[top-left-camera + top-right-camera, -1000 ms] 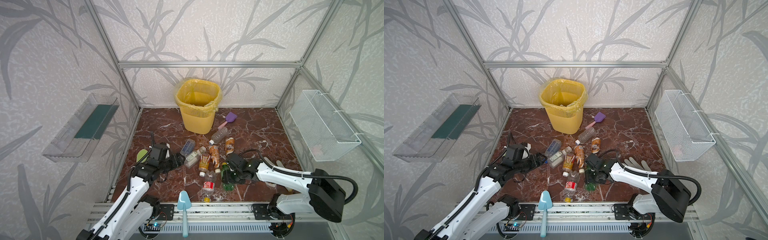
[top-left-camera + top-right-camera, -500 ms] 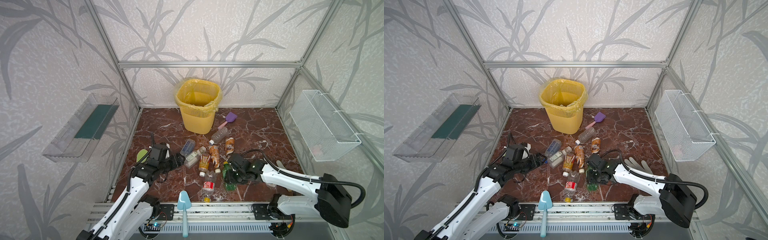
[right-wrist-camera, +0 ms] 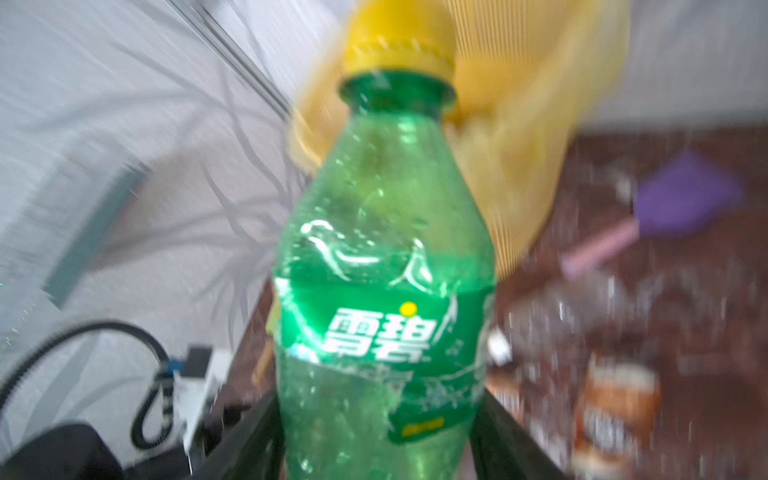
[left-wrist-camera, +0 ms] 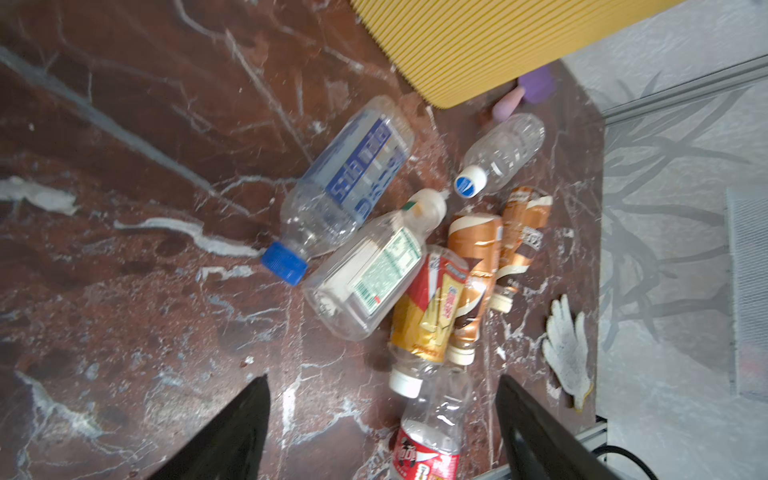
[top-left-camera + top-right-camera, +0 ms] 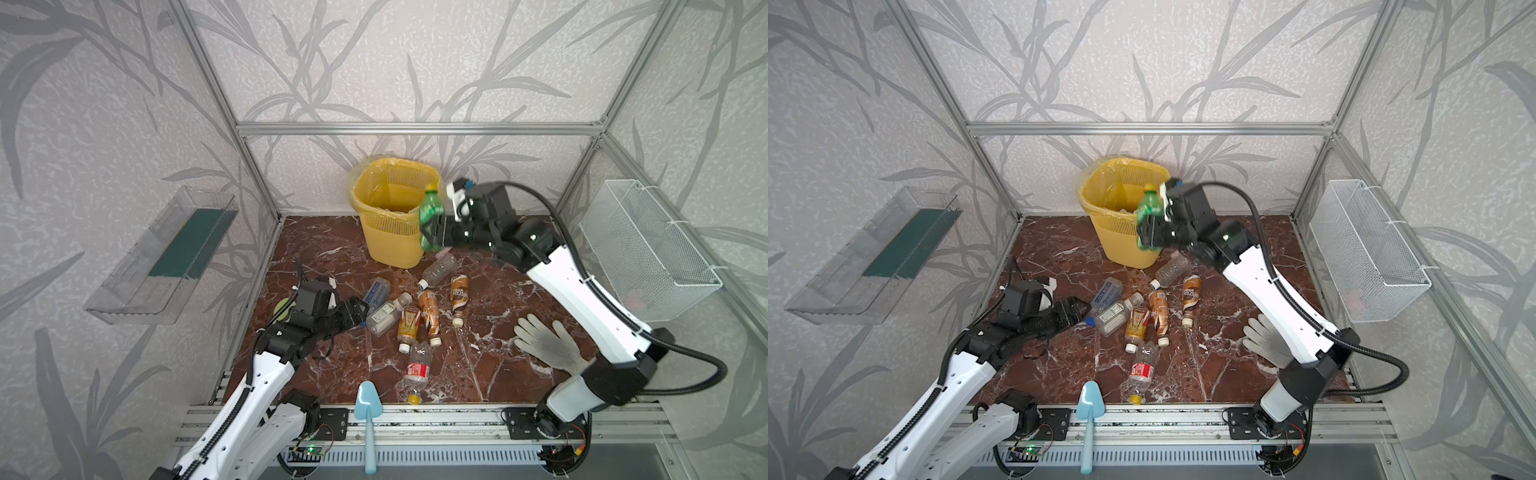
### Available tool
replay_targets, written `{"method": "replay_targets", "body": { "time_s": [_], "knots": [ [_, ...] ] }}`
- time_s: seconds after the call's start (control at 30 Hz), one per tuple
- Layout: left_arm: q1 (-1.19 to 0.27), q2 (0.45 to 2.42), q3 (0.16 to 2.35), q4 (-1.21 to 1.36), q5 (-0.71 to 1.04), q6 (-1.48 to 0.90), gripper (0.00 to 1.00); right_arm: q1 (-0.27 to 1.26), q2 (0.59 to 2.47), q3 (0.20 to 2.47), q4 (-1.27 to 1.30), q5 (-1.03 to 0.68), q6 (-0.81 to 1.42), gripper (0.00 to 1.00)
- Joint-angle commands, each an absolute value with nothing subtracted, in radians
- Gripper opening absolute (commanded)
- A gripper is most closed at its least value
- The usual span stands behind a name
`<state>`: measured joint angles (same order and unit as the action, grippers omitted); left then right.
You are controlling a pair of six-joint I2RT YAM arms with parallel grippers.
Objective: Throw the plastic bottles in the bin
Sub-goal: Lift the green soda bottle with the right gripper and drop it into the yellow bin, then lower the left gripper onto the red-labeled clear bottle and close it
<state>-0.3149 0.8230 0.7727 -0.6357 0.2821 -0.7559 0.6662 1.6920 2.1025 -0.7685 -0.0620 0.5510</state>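
R gripper (image 5: 433, 236) is clamping green bottle (image 5: 429, 212) at mid-body, holding it raised off floor (image 5: 324, 257), just beside bin (image 5: 390, 247) rim; L gripper (image 5: 360, 308) is hovering low, jaws standing apart w/ nothing between, near loose bottles (image 5: 428, 306) lying on floor

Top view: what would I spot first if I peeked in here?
The green bottle, held by the right gripper up beside the yellow bin at the back. Next, the heap of bottles on the marble floor before the open left gripper, and a white glove on the right.
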Motion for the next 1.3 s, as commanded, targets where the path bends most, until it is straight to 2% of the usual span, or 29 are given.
{"method": "replay_targets", "body": {
  "time_s": [0.0, 0.07, 0.13, 0.2, 0.3, 0.33, 0.53, 0.7, 0.9, 1.27],
  "knots": [
    [-0.316, 0.841, 0.865, -0.690, 0.274, -0.733, 0.85, 0.626, 1.922, 2.564, -1.088, -0.049, 0.460, 0.86],
    [-0.315, 0.832, 0.879, -0.726, 0.237, -0.740, 0.85, 0.594, 2.021, 2.730, -1.287, -0.072, 0.495, 0.97],
    [-0.315, 0.803, 0.849, -0.719, 0.209, -0.746, 0.85, 0.601, 2.037, 2.731, -1.374, -0.023, 0.490, 0.98],
    [-0.314, 0.756, 0.806, -0.698, 0.184, -0.749, 0.85, 0.629, 1.899, 2.449, -1.255, 0.006, 0.479, 0.98],
    [-0.313, 0.725, 0.774, -0.717, 0.176, -0.743, 0.85, 0.622, 1.568, 1.835, -0.838, 0.021, 0.523, 0.95],
    [-0.313, 0.720, 0.763, -0.723, 0.177, -0.740, 0.85, 0.608, 1.495, 1.695, -0.774, 0.014, 0.552, 0.93],
    [-0.313, 0.705, 0.707, -0.701, 0.197, -0.744, 0.86, 0.581, 1.249, 1.228, -0.708, -0.013, 0.631, 0.89],
    [-0.313, 0.735, 0.676, -0.671, 0.227, -0.755, 0.85, 0.581, 1.128, 0.946, -0.630, -0.061, 0.726, 0.87],
    [-0.313, 0.762, 0.670, -0.654, 0.253, -0.771, 0.85, 0.582, 1.086, 0.774, -0.533, -0.132, 0.803, 0.85],
    [-0.316, 0.777, 0.643, -0.618, 0.342, -0.750, 0.84, 0.598, 1.081, 0.676, -0.461, -0.155, 0.854, 0.83]
  ]
}}
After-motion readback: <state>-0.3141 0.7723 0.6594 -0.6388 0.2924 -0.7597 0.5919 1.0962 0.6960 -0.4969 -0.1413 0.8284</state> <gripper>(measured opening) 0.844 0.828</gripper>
